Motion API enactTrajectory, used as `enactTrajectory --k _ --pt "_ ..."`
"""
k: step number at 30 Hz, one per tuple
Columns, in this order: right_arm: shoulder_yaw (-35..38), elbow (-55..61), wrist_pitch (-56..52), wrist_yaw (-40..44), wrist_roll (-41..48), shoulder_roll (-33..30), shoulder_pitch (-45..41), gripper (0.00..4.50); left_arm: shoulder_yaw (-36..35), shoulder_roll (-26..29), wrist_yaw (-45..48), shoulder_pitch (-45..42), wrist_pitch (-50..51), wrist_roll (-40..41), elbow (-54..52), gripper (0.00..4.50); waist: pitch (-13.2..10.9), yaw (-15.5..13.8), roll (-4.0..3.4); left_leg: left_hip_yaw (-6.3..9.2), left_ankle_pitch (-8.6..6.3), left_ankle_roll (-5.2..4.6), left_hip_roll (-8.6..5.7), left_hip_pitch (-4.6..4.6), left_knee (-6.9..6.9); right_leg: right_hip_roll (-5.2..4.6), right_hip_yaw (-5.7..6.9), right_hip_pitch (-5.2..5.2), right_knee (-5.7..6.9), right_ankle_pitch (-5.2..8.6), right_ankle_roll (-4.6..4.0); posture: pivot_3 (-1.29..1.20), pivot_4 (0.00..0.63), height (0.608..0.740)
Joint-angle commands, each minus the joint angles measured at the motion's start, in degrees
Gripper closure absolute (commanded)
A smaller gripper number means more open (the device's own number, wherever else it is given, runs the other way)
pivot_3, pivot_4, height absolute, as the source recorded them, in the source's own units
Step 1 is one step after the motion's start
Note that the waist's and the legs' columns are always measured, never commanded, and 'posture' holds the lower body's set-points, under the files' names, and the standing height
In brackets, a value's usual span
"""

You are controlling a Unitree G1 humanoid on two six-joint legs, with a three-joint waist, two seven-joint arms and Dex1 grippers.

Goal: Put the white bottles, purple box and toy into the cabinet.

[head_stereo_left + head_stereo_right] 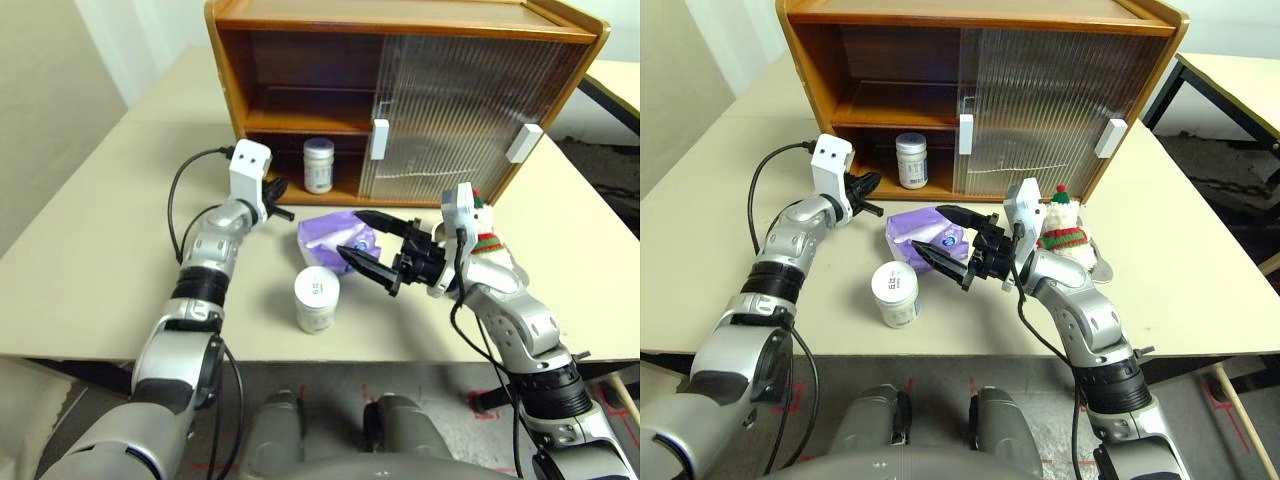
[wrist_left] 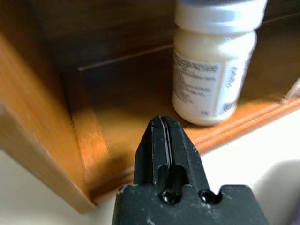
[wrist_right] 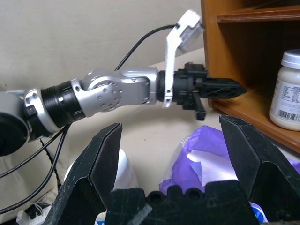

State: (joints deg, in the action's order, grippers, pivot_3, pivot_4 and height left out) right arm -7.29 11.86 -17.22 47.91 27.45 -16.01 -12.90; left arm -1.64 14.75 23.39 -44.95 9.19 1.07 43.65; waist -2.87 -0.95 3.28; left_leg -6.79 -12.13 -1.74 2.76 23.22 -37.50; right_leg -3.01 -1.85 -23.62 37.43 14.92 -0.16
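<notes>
Currently left claw (image 1: 278, 192) is closed and empty at the near edge of the cabinet (image 1: 300, 20), just left of one bottle (image 1: 318, 165) standing on its bottom floor in the open left half. Right claw (image 1: 372, 243) is spread wide, holding nothing, over the purple box (image 1: 330, 238) mid-desk (image 1: 90, 250). Second bottle (image 1: 316, 298) stands near of the box; toy (image 1: 487, 237) sits right of the claw, in front of the closed door.

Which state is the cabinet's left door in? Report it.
Open: the cabinet shows its left bay bare, a white bottle standing inside; both ribbed doors cover the right.
</notes>
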Motion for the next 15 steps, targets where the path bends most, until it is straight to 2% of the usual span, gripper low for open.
enactTrajectory --k 1,15 --pt "-0.3 0.5 1.0 0.0 -0.8 -0.6 0.7 0.0 1.3 -0.8 -1.5 -2.3 -2.6 -1.7 4.9 4.44 0.0 0.0 0.0 -0.01 0.0 0.0 0.0 0.0 0.0 0.0 0.0 0.0 0.0 0.0 0.0 0.06 0.0 0.74" --pt "0.1 2.3 0.6 -0.6 -0.6 -1.1 1.9 0.0 3.6 -2.9 -4.1 -9.3 -9.3 -4.7 17.1 4.44 0.0 0.0 0.0 -0.01 0.0 0.0 0.0 0.05 -0.07 0.01 0.01 0.0 -0.03 0.02 0.05 0.03 0.0 0.74"
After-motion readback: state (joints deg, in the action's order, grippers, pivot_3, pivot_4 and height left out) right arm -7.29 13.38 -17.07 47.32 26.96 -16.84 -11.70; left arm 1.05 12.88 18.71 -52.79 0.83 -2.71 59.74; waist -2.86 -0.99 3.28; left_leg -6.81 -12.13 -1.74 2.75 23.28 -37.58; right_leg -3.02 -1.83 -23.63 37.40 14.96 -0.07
